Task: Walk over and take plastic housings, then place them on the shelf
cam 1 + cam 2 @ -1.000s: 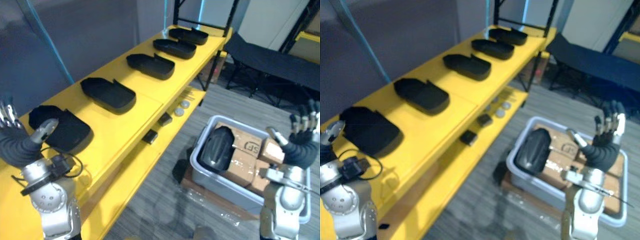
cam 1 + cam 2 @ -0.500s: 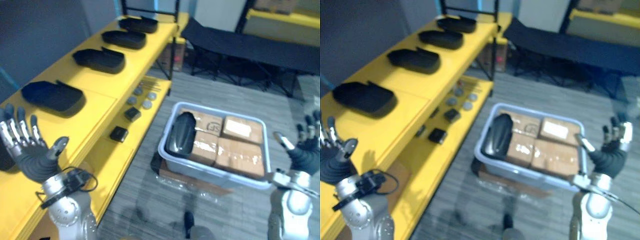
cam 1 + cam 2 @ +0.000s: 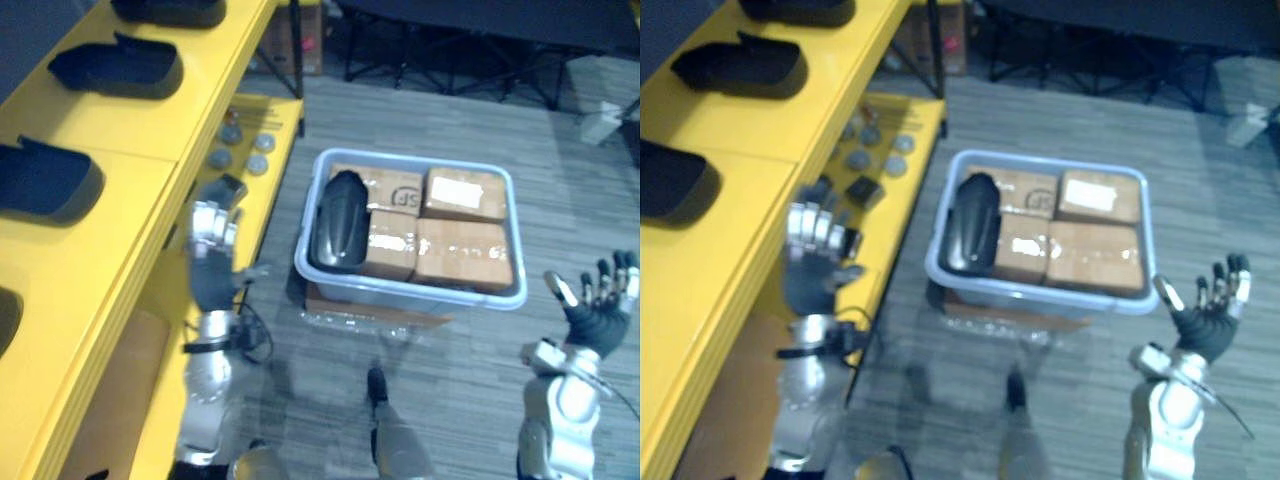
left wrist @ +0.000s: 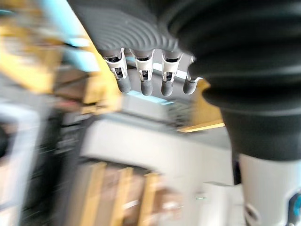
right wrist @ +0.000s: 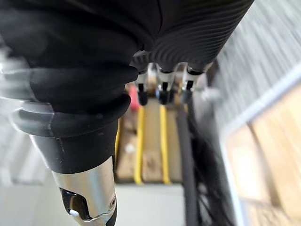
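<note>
My left hand [image 3: 810, 280] and right hand [image 3: 1202, 330] were both empty.
Fingers spread open on each, gripping nothing. One black housing [image 3: 341, 218] lay in the grey bin [image 3: 405, 292] with cardboard boxes [image 3: 465, 250]; more housings [image 3: 118, 68] sat on the yellow shelf [image 3: 140, 130].

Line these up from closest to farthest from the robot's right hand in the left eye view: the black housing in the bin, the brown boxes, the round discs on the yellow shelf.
From the right hand:
1. Brown boxes, in the right part of the bin.
2. Black housing, at the bin's left end.
3. Round discs, on the lower yellow shelf, left of the bin.
</note>
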